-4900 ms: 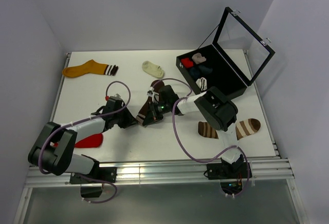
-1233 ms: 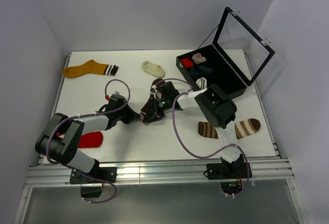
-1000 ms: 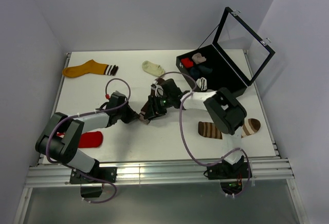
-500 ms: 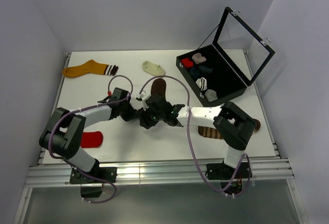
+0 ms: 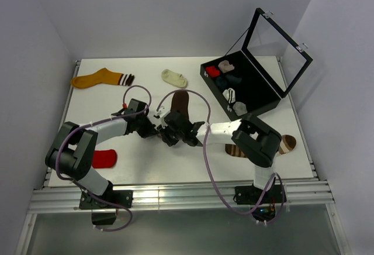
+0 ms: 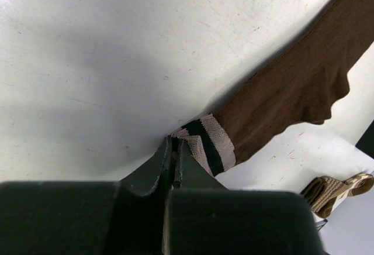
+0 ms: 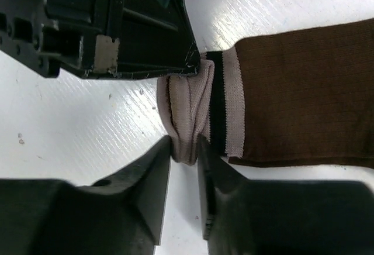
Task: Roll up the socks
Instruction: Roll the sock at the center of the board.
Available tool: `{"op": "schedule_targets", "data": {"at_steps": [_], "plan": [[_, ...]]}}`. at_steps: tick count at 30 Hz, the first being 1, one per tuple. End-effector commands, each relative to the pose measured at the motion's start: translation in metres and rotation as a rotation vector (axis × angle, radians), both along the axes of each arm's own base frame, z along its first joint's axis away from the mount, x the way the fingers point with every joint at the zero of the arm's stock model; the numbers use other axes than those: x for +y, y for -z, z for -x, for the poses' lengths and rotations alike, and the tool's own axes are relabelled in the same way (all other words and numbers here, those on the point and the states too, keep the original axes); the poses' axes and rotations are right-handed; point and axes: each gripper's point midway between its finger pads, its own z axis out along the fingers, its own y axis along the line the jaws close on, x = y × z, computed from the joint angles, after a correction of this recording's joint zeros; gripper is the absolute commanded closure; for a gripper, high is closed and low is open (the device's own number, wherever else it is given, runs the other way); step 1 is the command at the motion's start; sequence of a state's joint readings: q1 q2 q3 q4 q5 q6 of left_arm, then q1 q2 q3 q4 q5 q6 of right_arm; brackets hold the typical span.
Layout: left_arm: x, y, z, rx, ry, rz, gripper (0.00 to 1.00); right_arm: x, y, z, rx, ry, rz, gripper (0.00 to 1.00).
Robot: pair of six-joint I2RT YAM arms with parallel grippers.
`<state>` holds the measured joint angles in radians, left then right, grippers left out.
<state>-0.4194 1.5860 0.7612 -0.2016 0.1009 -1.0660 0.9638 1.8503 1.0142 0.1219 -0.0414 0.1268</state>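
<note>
The dark brown knit sock with the pale-striped cuff (image 5: 181, 99) now lies stretched out flat on the white table (image 5: 93, 106), toe toward the far side and cuff toward me. Moments ago it was already stretched out under the two wrists. My right arm still reaches low across the table, and the right gripper (image 7: 184, 150) is at the cuff beside the left one.

The left gripper (image 6: 174, 144) stays clenched on the very edge of the cuff. The right jaws, which stood wider a second ago, have narrowed onto the folded lip of the cuff, and the fabric fills the gap between them. I read that as both ends of the first fold being held, so the roll can start from the cuff.

The table is scuffed matte white, boxed in by plain pale walls (image 5: 175, 15). Also on it are a short cream ankle sock (image 5: 174, 78), a mustard sock (image 5: 93, 79), a plain red sock (image 5: 104, 158) near my left arm and a brown-and-cream striped sock (image 5: 286, 144). An open black case with a clear lid (image 5: 263, 106) holds finished rolls.
</note>
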Motion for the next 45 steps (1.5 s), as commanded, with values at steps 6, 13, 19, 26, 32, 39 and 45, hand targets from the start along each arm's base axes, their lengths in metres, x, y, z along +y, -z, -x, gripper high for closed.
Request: {"op": "schedule_targets", "data": {"at_steps": [6,13,19,26,32,39,45], "plan": [[0.020,0.020,0.026,0.090,0.005,-0.094,0.94,0.015,-0.003,0.000,0.042,-0.016,-0.093,0.99],[0.024,0.003,0.021,-0.002,-0.020,-0.072,0.57,0.009,-0.003,0.006,0.330,-0.041,-0.264,1.00],[0.023,-0.014,0.021,-0.100,-0.029,-0.012,0.21,0.000,-0.009,0.003,0.597,-0.050,-0.450,1.00],[0.018,-0.019,0.027,-0.179,-0.007,0.058,0.28,-0.004,-0.009,-0.004,0.792,-0.002,-0.551,1.00],[0.017,-0.006,0.028,-0.150,-0.005,0.054,0.40,-0.007,-0.001,-0.008,0.850,0.037,-0.531,1.00],[0.011,0.007,0.020,-0.124,-0.004,0.061,0.52,-0.009,0.004,-0.008,0.880,0.062,-0.531,1.00],[0.014,0.023,0.024,-0.061,-0.002,0.023,0.65,-0.013,0.008,-0.012,0.848,0.082,-0.494,0.99]]}}
